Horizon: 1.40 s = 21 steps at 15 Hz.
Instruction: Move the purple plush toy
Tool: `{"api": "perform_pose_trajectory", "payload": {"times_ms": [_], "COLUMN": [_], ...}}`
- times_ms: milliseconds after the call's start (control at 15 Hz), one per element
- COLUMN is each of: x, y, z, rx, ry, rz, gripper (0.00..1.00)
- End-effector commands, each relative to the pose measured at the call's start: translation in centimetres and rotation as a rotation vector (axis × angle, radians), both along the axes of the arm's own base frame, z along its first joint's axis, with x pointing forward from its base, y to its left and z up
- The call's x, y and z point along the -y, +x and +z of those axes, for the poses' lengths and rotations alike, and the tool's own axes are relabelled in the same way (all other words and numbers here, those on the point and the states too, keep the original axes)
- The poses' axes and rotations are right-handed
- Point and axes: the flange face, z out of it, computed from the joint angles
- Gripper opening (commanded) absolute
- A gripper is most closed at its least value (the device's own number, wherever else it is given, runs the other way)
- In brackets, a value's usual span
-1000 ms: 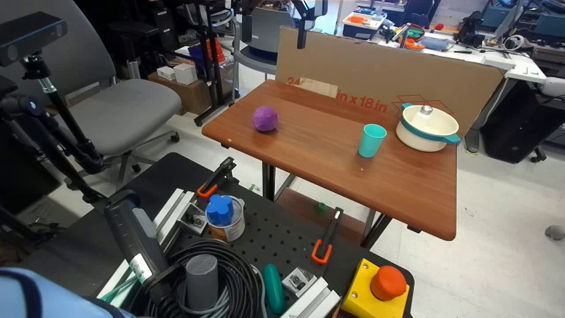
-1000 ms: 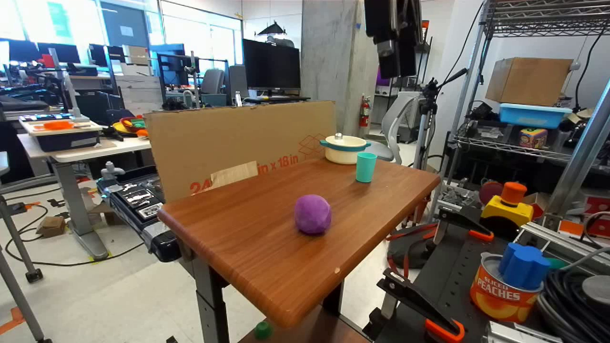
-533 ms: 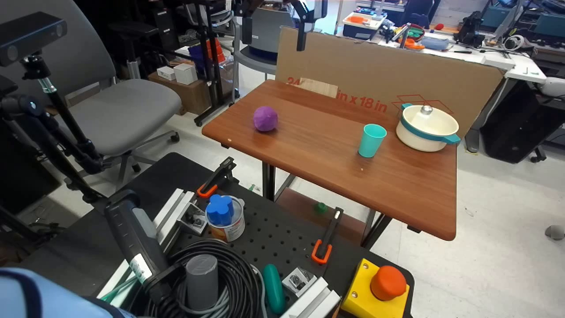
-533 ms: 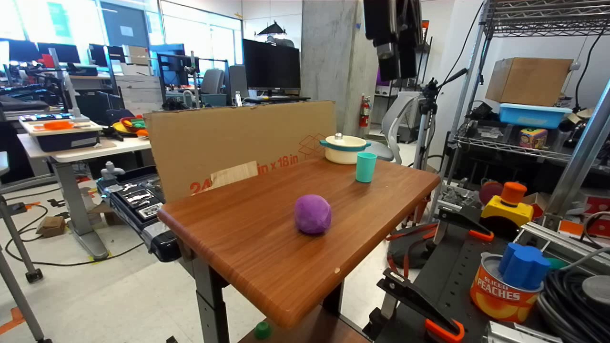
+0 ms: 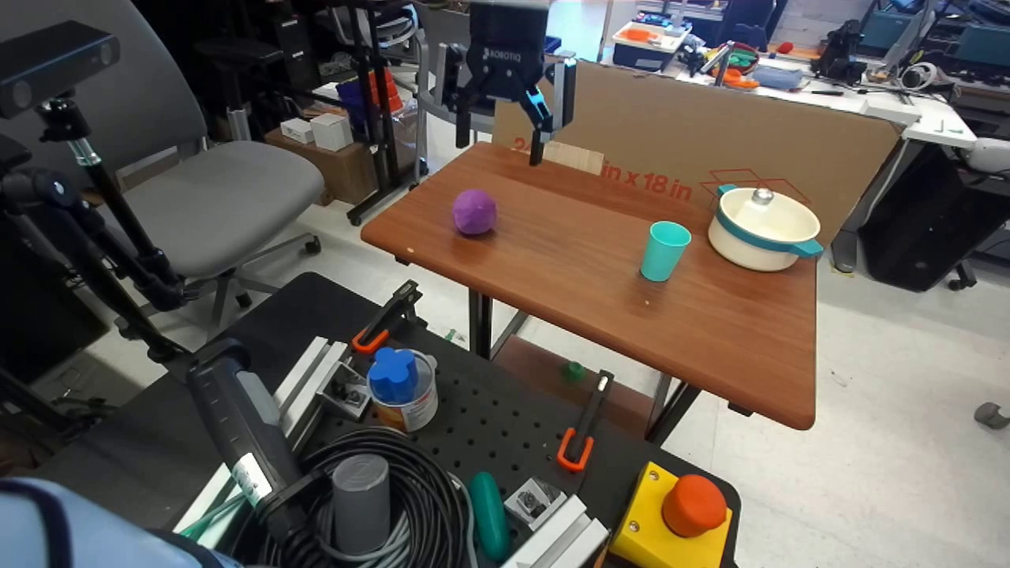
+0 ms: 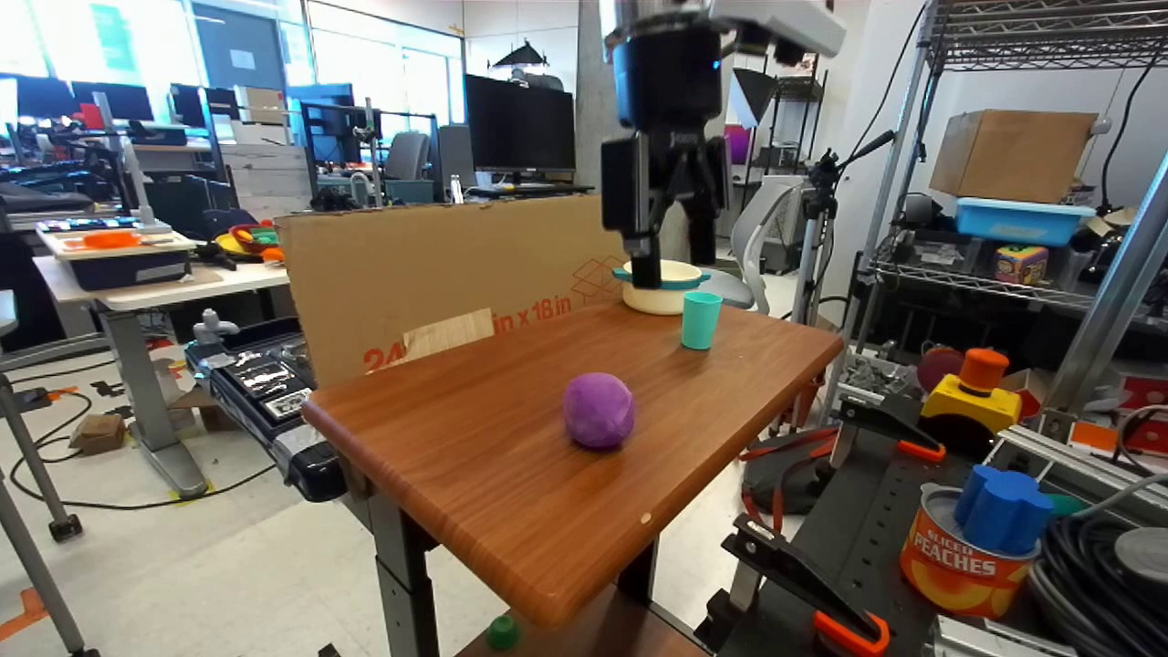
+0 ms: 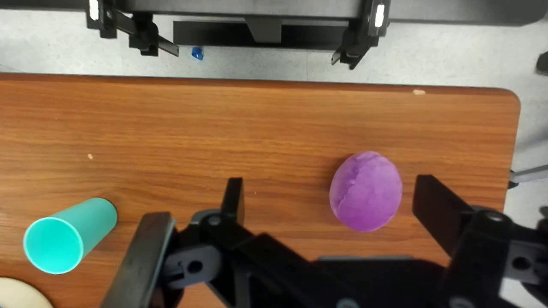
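Gripper (image 5: 499,151) lower than a second ago, fingers spread wide over table (image 5: 552,260); purple toy (image 5: 474,212) unmoved on it, well apart from cup (image 5: 665,252).

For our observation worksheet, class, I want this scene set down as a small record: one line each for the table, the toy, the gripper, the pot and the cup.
Surface: brown wood-grain table
Task object: purple plush toy, resting on the table, not yet grasped
Gripper: open, raised above the table, holding nothing
Pot: cream with teal trim, lid on
Cup: teal, upright, nearer the pot than the toy
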Motion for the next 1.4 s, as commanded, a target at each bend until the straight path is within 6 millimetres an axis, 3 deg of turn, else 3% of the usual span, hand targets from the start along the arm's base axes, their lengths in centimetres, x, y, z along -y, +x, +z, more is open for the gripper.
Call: {"api": "perform_pose_trajectory", "payload": {"times_ms": [0, 533, 600, 667, 867, 1000, 1267, 1333], "x": [-1.6, -4.9, -5.0, -5.0, -5.0, -4.8, -3.5, -3.1], "y": [1.9, 3.0, 3.4, 3.7, 4.7, 5.2, 7.2, 8.0], "z": [-4.3, -10.5, -11.3, -12.0, -13.3, -13.1, -9.3, -8.2], "rx": [0.023, 0.018, 0.014, 0.011, -0.007, -0.011, 0.036, 0.057], "ry": [0.053, 0.089, 0.08, 0.074, 0.062, 0.062, 0.074, 0.08], "rz": [0.0, 0.039, 0.033, 0.029, 0.013, 0.003, -0.062, -0.087], "gripper": [1.0, 1.0, 0.75, 0.72, 0.49, 0.34, 0.08, 0.08]}}
